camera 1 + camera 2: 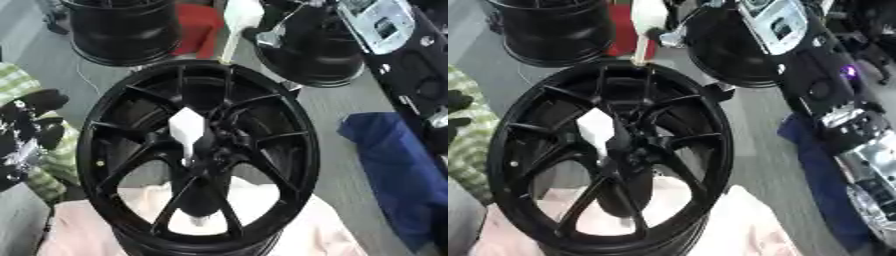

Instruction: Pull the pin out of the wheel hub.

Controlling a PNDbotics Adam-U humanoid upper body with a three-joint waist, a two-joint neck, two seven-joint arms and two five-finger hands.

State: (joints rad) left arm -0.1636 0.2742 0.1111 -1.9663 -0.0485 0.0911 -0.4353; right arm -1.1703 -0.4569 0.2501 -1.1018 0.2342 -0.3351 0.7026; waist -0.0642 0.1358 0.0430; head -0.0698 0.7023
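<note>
Left of the wheel hub (197,155), your left hand (31,130) is dark and blurred; can't tell its fingers. White pin (186,131) sits left of the hub's centre, sticking up, reachable for pulling. Right of hub, right arm (833,95); its hand visible at the top.

Two head cameras side by side, both looking steeply down and close at one black wheel.

The left eye view holds the wheel (197,155) near the middle; the right eye view sets it further left and takes in more of the robot's right arm (833,95) at the right edge. Both share the wheel, its white pin (186,131), two more black rims (122,30) beyond it, the blue cloth (394,170) and the pale cloth (324,230) beneath.
</note>
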